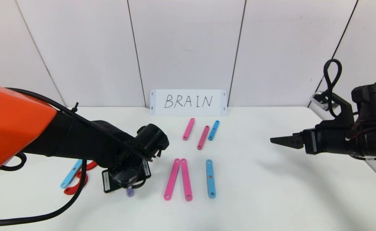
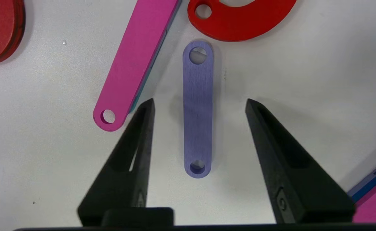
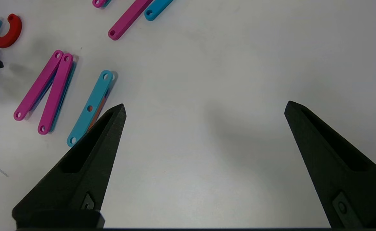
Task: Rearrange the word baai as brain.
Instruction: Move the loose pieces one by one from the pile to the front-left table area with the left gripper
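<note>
Straddling short purple strip (image 2: 197,109), left gripper (image 2: 200,104) spread, fingers clear of it; red curve (image 2: 242,19) near. Right gripper (image 3: 205,107) wide apart, holding nothing, above table (image 3: 223,64).

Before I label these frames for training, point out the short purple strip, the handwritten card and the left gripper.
short purple strip (image 2: 197,109): left wrist view, mid-length of its flat face.
handwritten card (image 1: 188,102): head view, among its letters.
left gripper (image 2: 199,106): left wrist view, midway between the open fingertips.

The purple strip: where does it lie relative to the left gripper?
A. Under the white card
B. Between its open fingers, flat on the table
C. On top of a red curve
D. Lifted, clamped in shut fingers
B: the purple strip lies flat between the open fingers of the left gripper, untouched.
</note>
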Tool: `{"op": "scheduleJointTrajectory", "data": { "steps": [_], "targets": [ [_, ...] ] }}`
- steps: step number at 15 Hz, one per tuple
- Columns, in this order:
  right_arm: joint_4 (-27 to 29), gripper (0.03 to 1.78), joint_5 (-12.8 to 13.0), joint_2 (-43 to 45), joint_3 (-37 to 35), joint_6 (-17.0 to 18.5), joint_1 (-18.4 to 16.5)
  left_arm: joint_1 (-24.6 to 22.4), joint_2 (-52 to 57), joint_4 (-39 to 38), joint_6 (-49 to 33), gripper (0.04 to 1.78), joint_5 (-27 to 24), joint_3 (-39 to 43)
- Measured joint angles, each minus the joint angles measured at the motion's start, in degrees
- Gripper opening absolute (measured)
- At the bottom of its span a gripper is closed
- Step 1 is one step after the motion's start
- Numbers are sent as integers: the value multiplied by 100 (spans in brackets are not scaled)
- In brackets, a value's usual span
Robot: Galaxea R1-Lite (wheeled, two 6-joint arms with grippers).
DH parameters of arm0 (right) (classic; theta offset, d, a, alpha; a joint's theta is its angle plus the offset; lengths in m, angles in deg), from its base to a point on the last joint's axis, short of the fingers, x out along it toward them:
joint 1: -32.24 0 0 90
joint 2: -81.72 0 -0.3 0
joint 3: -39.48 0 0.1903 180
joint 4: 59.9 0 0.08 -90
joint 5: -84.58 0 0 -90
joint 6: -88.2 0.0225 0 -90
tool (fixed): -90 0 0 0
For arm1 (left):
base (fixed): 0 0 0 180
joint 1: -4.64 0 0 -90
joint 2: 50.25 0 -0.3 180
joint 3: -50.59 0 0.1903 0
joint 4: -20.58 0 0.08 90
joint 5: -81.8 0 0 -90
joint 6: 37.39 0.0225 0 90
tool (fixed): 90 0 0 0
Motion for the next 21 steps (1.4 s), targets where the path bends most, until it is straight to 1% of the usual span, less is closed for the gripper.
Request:
{"op": "scheduleJointTrajectory", "data": {
  "steps": [1, 3, 4, 6, 8, 12, 17, 21],
  "targets": [
    [0, 173, 0, 0, 0, -2, 2, -1, 2, 2, 6, 130, -2, -13],
    [0, 173, 2, 0, 0, -2, 2, 5, 24, 5, 26, 154, -7, -80],
    [0, 173, 5, 0, -2, -2, 11, 5, 40, 11, 52, 163, -5, -129],
    [0, 173, 5, 0, -5, -2, 16, -1, 62, 24, 135, 173, 33, -201],
    [0, 173, 7, 0, -9, -2, 18, -67, 71, 66, 268, 174, 67, -354],
    [2, 173, 16, 0, -9, -2, 18, -380, 22, 27, 814, 174, 50, -697],
    [0, 173, 16, 0, -9, 0, 16, -734, -285, 66, 897, 174, 15, -1097],
    [0, 173, 16, 0, -9, 0, 18, -878, -467, 44, 1056, 174, -35, -1252]
  ]
}}
